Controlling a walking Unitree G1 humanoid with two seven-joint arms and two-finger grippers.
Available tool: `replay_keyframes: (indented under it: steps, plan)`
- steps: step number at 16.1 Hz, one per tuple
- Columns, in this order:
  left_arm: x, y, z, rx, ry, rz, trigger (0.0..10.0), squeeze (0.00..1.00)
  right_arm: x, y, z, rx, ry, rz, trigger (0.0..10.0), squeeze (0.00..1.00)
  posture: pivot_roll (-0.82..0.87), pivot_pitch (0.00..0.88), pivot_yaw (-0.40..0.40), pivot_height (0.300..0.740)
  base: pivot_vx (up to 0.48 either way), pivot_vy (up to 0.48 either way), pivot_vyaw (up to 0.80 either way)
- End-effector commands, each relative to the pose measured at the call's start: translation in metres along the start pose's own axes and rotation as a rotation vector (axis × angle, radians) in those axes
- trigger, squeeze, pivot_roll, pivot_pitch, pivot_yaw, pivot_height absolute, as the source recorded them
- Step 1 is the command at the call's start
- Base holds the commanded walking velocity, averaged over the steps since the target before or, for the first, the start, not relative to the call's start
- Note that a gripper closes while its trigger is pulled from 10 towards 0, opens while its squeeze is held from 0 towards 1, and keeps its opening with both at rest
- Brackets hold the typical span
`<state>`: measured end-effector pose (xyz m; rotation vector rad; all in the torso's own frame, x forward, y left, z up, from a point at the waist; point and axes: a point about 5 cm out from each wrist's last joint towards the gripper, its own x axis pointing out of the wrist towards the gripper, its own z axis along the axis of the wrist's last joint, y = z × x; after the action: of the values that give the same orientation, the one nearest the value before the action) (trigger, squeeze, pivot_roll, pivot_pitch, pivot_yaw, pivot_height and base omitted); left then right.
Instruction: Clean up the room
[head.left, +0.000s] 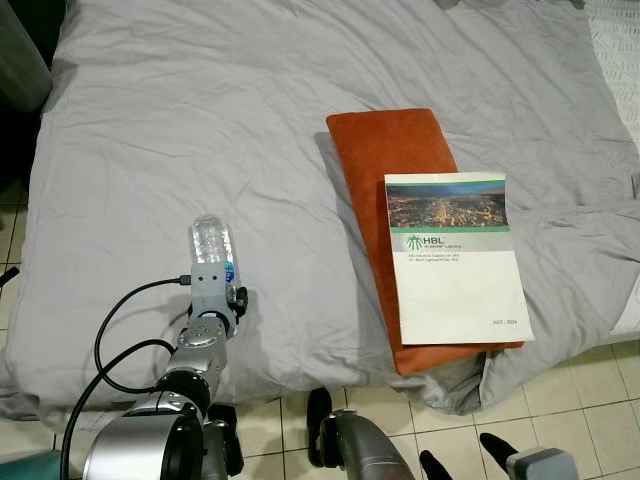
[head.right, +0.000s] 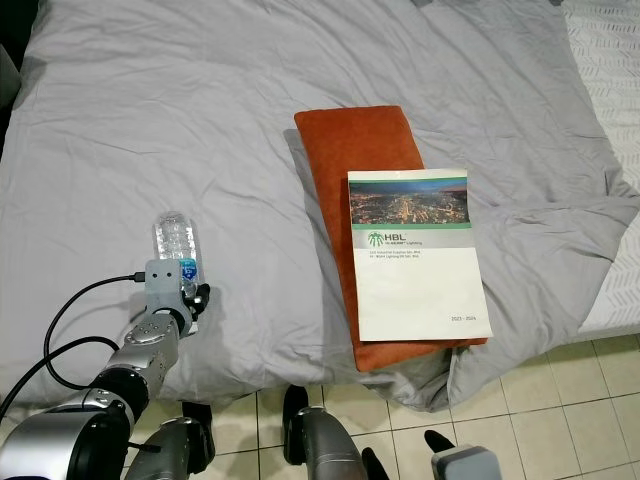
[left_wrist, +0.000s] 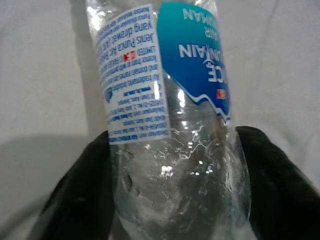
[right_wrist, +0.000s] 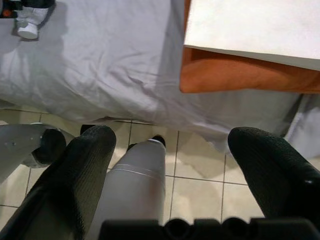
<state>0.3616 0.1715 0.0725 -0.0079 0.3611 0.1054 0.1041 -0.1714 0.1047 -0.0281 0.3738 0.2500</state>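
Left wrist view: left claw (left_wrist: 175, 185) grips water bottle (left_wrist: 170, 125), lengthwise along the fingers.

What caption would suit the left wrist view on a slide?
Left claw closed around a clear plastic water bottle with a blue label, above grey bedding.

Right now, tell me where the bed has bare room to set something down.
The sheet is bare from the left edge across to the cushion, and above it to the far edge. The catalogue covers the cushion's near half, so that side is crowded. The left end effector grips the bottle near the front-left edge.
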Motion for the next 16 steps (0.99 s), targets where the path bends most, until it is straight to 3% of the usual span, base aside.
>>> replay_keyframes:
  steps: [1,5,8,11,12,13,14,16]
  plan:
    - [-0.004,-0.003,-0.023,0.006,0.091,-0.015,0.0,0.00,-0.005,-0.004,-0.004,-0.002,0.041,-0.014,10.0,0.00,-0.41,0.559,-0.185,0.740,0.000,0.000,0.00]
    - [-0.004,0.002,-0.023,-0.019,0.077,-0.013,0.0,0.00,0.004,-0.004,-0.009,0.005,0.042,-0.010,10.0,0.00,-0.37,0.525,-0.158,0.740,0.000,0.000,0.00]
    - [-0.004,0.007,-0.013,0.025,-0.012,-0.037,0.0,0.00,0.027,-0.008,-0.007,0.035,-0.006,-0.007,10.0,0.00,-0.31,0.448,-0.120,0.740,0.000,0.000,0.00]
    - [-0.004,0.008,-0.012,0.035,-0.029,-0.042,0.0,0.00,0.033,-0.009,-0.007,0.041,-0.014,-0.007,10.0,0.00,-0.29,0.428,-0.113,0.740,0.000,0.000,0.00]
    - [-0.005,0.010,-0.009,0.046,-0.067,-0.046,0.0,0.00,0.044,-0.012,-0.007,0.060,-0.029,-0.009,10.0,0.00,-0.23,0.362,-0.087,0.740,0.000,0.000,0.00]
    - [-0.010,0.018,-0.002,0.067,-0.185,-0.060,0.0,0.00,0.069,-0.018,-0.002,0.079,-0.075,0.004,10.0,0.00,-0.15,0.270,-0.062,0.740,0.000,0.000,0.00]
    - [-0.015,0.023,0.002,0.074,-0.260,-0.068,0.0,0.00,0.084,-0.022,0.001,0.088,-0.099,0.010,10.0,0.00,-0.13,0.246,-0.057,0.740,0.000,0.000,0.00]
    - [-0.017,0.025,0.004,0.076,-0.283,-0.063,0.0,0.00,0.089,-0.024,0.001,0.089,-0.108,0.004,10.0,0.00,-0.10,0.207,-0.050,0.740,0.000,0.000,0.00]
